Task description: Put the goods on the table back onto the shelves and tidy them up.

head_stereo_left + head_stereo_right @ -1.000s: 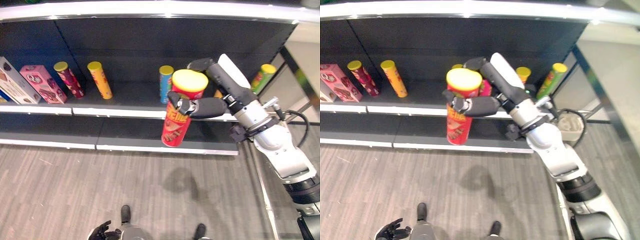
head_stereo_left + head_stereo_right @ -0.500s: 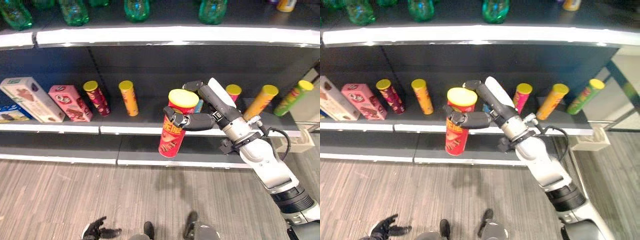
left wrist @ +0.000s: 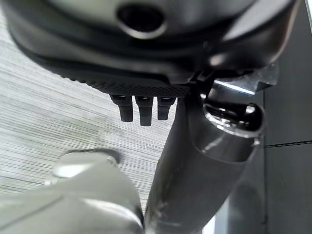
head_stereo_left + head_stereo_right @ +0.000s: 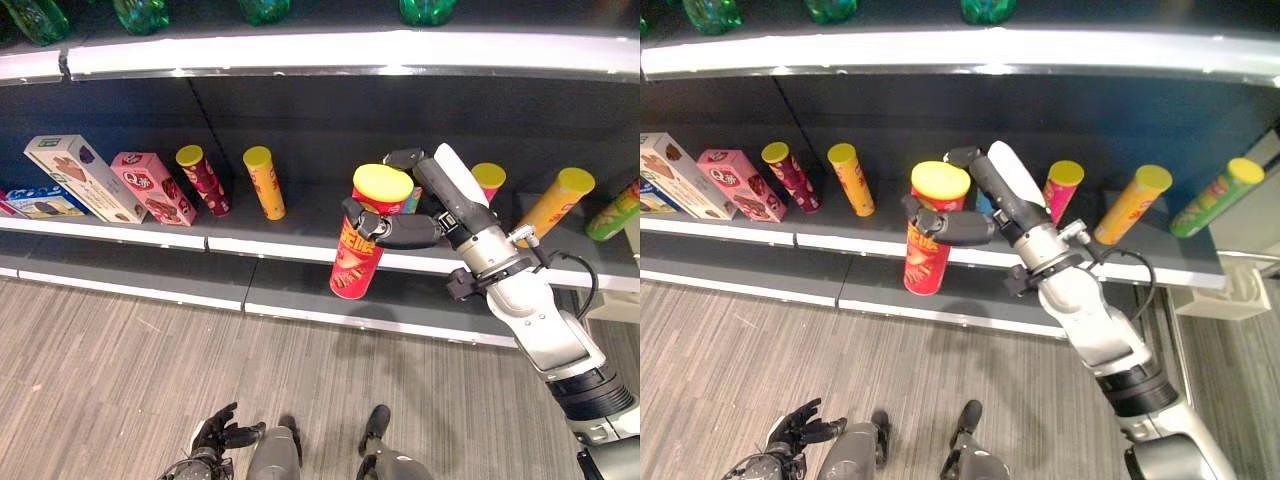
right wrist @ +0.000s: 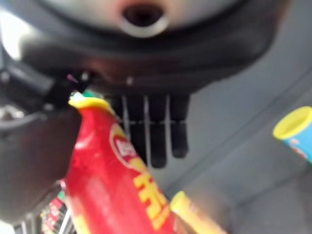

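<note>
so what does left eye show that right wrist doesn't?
Left eye, not right wrist: white box, pink box, maroon can and orange can along the shelf, pink can, tilted yellow can, green bottles above, and the left hand low, open.
Right wrist, not left eye: the blue can clear of the hand, and the fingers seen from the palm side.
Both: the red can, gripped by the right hand before the shelf.
</note>
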Tool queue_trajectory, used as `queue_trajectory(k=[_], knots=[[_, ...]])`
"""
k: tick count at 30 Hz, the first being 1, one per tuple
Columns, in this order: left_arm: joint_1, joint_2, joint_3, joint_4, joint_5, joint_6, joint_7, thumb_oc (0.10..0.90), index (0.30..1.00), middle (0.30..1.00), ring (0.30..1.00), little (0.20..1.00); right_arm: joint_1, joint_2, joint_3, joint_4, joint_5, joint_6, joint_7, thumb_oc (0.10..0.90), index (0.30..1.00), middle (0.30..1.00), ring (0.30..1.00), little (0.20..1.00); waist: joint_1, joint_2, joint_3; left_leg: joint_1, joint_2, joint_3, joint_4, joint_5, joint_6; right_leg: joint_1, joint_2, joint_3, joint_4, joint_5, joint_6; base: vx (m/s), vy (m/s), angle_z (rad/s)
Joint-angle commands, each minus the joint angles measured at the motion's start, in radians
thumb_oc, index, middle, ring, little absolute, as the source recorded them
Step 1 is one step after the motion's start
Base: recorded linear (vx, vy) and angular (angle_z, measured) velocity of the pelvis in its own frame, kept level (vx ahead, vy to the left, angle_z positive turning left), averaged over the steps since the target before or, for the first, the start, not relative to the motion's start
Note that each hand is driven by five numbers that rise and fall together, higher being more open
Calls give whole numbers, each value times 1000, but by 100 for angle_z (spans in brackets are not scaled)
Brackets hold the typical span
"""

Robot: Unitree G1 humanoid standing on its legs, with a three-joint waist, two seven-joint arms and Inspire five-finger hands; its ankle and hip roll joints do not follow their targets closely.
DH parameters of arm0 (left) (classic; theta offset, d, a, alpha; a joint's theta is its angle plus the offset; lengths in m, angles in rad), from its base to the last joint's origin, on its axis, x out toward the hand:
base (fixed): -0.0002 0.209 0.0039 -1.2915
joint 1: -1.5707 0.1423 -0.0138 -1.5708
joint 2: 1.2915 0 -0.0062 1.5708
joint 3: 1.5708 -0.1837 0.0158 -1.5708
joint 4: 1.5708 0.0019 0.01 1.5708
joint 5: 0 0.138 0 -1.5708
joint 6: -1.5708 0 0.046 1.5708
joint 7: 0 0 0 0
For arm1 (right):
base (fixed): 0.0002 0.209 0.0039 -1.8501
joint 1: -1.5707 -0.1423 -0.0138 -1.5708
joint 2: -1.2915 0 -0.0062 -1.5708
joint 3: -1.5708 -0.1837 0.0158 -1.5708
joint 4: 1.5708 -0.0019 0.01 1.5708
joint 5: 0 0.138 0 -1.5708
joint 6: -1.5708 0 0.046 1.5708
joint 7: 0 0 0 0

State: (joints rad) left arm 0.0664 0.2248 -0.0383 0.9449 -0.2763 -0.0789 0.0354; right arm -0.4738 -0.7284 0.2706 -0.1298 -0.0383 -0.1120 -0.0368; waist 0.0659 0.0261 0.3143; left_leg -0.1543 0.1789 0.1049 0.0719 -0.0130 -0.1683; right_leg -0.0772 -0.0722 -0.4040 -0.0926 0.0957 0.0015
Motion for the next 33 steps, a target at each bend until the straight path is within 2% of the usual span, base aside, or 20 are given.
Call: queue_trajectory(k=[1, 3, 6, 7, 9, 10, 13, 16, 20, 25, 28, 30, 33], knots=[[74, 54, -62, 22, -8, -1, 20, 800, 900, 900, 900, 900, -121, 13, -64, -74, -26, -77, -63, 400, 300, 300, 300, 300, 22, 29, -79, 34, -21, -65, -128, 126, 24, 95, -88, 77, 58, -78, 123, 327, 438, -17], [64, 56, -61, 52, 1, -2, 18, 800, 900, 900, 900, 900, -118, 10, -69, -63, -36, -72, -66, 400, 300, 300, 300, 300, 20, 32, -80, 52, -29, -45, -145, 134, 26, 94, -104, 75, 63, -71, 129, 197, 305, -30], [47, 66, -65, 88, 23, -5, 20, 800, 900, 900, 900, 900, -124, 16, -67, -64, -89, -62, -89, 400, 300, 300, 300, 300, 21, 34, -83, 75, -71, -23, -154, 114, 53, 76, -148, 94, 92, -61, 145, 90, 252, -64], [38, 74, -66, 93, 30, -11, 33, 800, 900, 900, 900, 900, -140, 38, -58, -63, -133, -63, -119, 400, 300, 300, 300, 300, 25, 36, -76, 84, -99, -4, -158, 102, 76, 58, -178, 113, 110, -53, 161, 86, 308, -14], [36, 77, -66, 94, 30, -12, 37, 800, 900, 900, 900, 900, -147, 45, -54, -59, -159, -61, -131, 400, 300, 300, 300, 300, 28, 36, -73, 86, -106, 2, -159, 98, 84, 51, -187, 119, 115, -51, 164, 40, 203, -10], [23, 80, -68, 110, 40, -17, 47, 800, 900, 900, 900, 900, -169, 66, -40, -44, -205, -54, -163, 400, 300, 300, 300, 300, 34, 36, -65, 87, -123, 14, -159, 87, 98, 40, -207, 127, 121, -43, 174, 44, 172, -12], [13, 78, -67, 118, 31, -21, 61, 800, 900, 900, 900, 900, -193, 82, -28, -27, -250, -46, -199, 400, 300, 300, 300, 300, 40, 35, -57, 83, -138, 19, -159, 81, 109, 30, -223, 132, 122, -30, 184, 25, 135, 12], [-9, 81, -85, 117, 26, -32, 88, 800, 900, 900, 900, 900, -284, 99, 7, 3, -373, -25, -267, 400, 300, 300, 300, 300, 64, 36, -33, 50, -169, 18, -159, 79, 126, -3, -262, 125, 122, 0, 205, -7, 153, 3], [-23, 97, -98, 98, 9, -45, 110, 800, 900, 900, 900, 900, -366, 95, 20, 62, -495, 16, -363, 400, 300, 300, 300, 300, 92, 43, 7, 10, -187, 2, -159, 89, 130, -32, -286, 106, 133, 17, 217, -67, 53, 12], [-50, 120, -107, 80, -11, -66, 129, 800, 900, 900, 900, 900, -466, 45, -13, 97, -683, 86, -514, 400, 300, 300, 300, 300, 129, 56, 70, -45, -192, -32, -154, 107, 132, -76, -296, 82, 165, 16, 217, -69, -22, 26], [-62, 132, -115, 69, -15, -75, 126, 800, 900, 900, 900, 900, -515, 8, -17, 145, -715, 125, -551, 400, 300, 300, 300, 300, 145, 65, 97, -76, -193, -51, -151, 118, 130, -102, -302, 72, 183, 13, 217, -69, -35, 19], [-51, 139, -141, -41, -44, -86, 123, 800, 900, 900, 900, 900, -534, -12, -29, 173, -721, 150, -573, 400, 300, 300, 300, 300, 150, 78, 108, -93, -196, -62, -148, 125, 129, -115, -307, 65, 192, 10, 218, -45, 8, 14], [-44, 140, -161, -61, -50, -87, 117, 800, 900, 900, 900, 900, -545, -18, -45, 205, -708, 168, -602, 400, 300, 300, 300, 300, 150, 83, 117, -99, -197, -70, -146, 123, 130, -119, -311, 58, 203, 1, 219, -11, 2, 8]])
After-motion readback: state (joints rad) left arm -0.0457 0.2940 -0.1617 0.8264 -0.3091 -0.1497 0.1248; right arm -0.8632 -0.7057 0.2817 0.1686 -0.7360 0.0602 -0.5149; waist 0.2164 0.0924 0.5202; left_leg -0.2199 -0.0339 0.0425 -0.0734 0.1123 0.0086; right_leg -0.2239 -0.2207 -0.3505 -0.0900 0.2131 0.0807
